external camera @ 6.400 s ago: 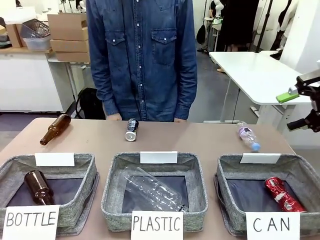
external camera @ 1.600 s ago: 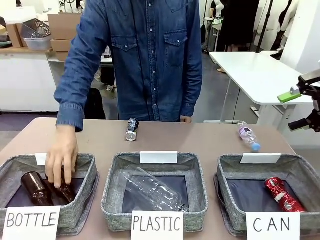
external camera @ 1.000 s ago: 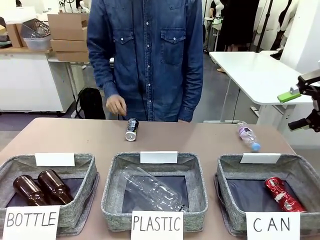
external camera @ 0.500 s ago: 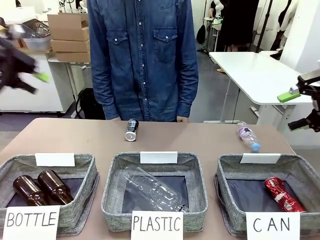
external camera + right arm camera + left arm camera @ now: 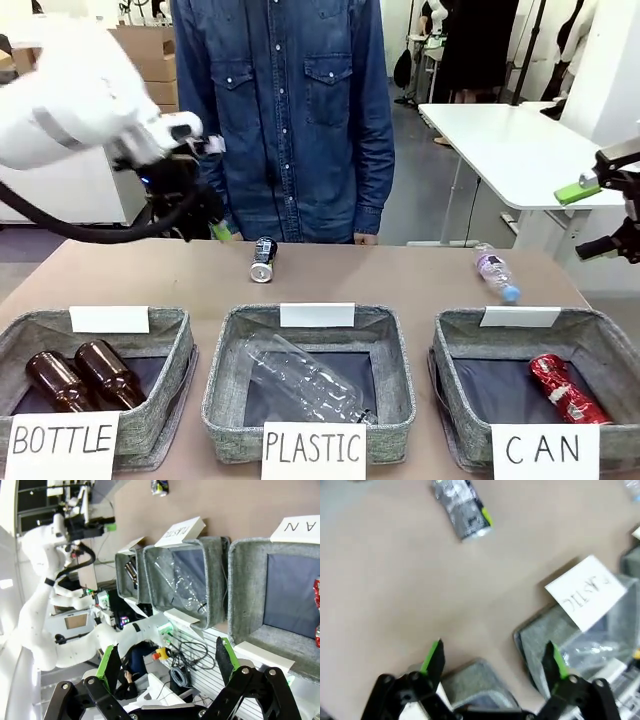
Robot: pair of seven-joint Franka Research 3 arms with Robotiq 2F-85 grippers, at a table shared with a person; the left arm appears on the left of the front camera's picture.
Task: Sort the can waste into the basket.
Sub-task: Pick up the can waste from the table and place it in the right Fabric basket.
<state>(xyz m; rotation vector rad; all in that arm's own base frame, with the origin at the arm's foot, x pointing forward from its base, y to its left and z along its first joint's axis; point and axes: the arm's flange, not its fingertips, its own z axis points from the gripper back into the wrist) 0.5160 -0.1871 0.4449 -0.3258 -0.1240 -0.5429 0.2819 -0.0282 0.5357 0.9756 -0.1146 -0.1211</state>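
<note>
Left claw (image 5: pixel 494 647), spread apart like the right claw (image 5: pixel 167 647), hangs near the dark can (image 5: pixel 263 259)

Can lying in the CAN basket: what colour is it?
Red can, white marks; clearest in front view.

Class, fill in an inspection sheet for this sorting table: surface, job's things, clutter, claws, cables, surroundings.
Surface: brown table, no spills seen.
Job's things: red can in CAN basket; dark can on the table, far side.
Clutter: two brown bottles in BOTTLE basket; clear bottle in PLASTIC basket; small bottle on the table.
Claws: left claw open, above the table; right claw open, raised at the side.
Cables: black cable under left arm.
Surroundings: person in denim shirt; white table behind.
</note>
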